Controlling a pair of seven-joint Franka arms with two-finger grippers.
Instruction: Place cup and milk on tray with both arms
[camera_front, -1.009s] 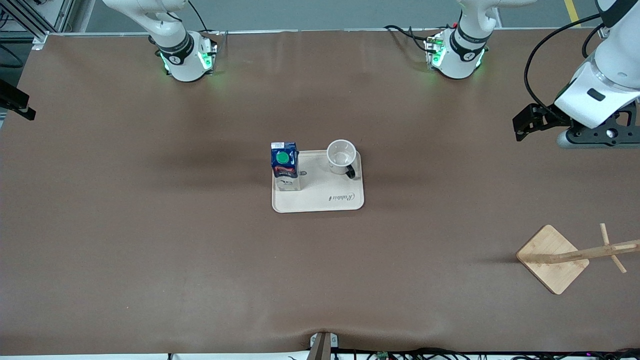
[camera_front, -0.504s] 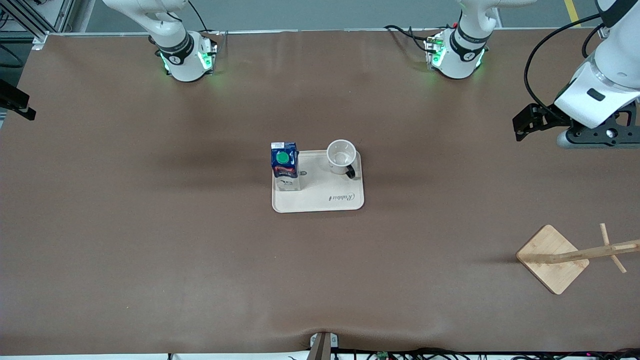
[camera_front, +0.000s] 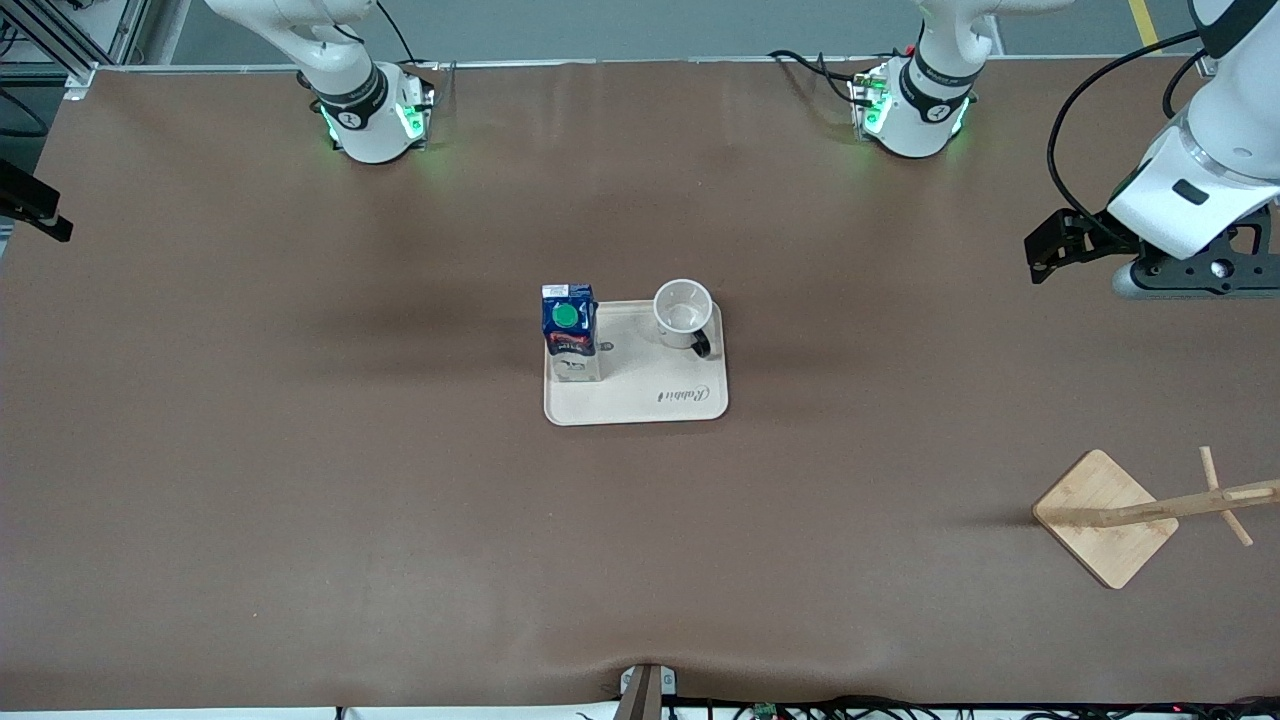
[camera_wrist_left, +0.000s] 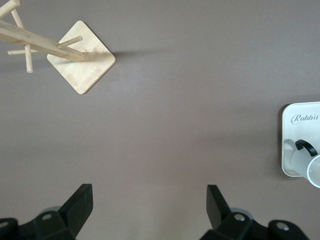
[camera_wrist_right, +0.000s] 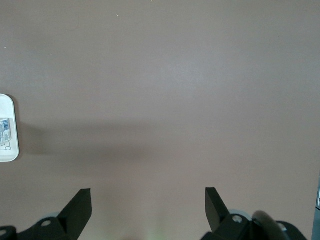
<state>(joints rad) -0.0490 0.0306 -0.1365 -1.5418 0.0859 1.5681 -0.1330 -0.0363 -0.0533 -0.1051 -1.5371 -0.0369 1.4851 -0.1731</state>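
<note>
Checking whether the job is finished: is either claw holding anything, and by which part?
Nothing is held. The left claw and the right claw are open over bare table; the cup and milk stand on the tray.

Tray (camera_front: 640, 400): flat beige, rounded corners, "Rabbit" script, lying mid-surface. Milk (camera_front: 570, 335): dark blue carton, green cap, standing upright on the tray's edge toward the right arm's end. Cup (camera_front: 684, 314): white, black handle, sitting upright on the tray's corner toward the left arm's base, apart from the milk.
</note>
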